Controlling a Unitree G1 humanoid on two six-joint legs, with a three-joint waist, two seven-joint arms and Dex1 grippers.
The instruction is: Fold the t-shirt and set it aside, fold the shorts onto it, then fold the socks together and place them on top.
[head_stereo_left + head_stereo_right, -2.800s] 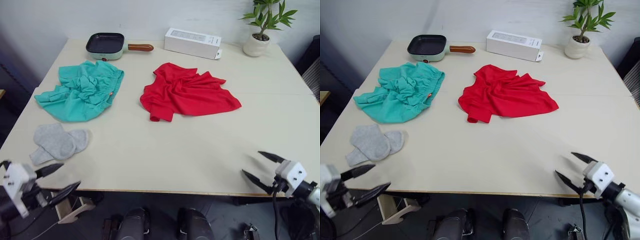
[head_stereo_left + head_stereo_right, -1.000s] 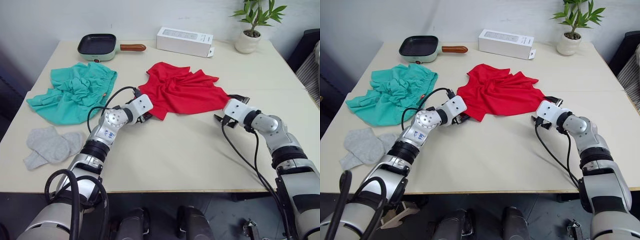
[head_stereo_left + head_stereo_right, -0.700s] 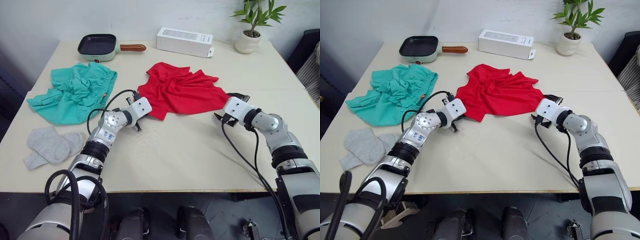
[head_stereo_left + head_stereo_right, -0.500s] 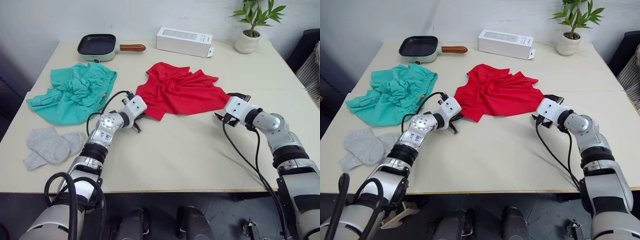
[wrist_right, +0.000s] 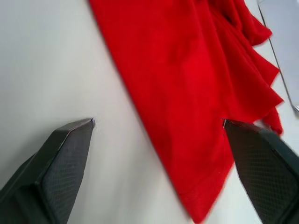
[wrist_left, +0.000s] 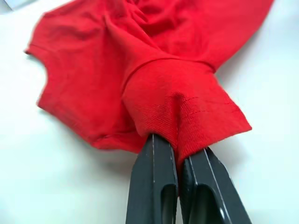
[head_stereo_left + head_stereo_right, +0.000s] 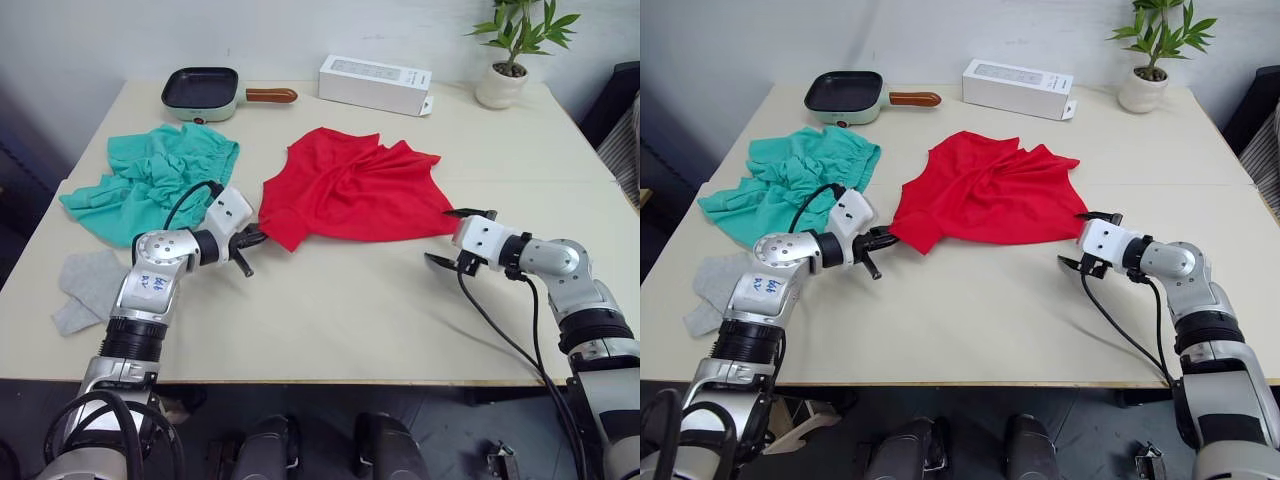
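I can make out blue handwritten marks on the left arm's round grey joint housing (image 7: 152,283), but not read them. The long white rectangular carton (image 7: 375,85) shows no print I can read.

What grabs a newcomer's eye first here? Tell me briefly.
The red t-shirt spread mid-table, its sleeve pinched in the left gripper. The right gripper sits open at the shirt's other edge. Teal shorts and grey socks lie to the robot's left.
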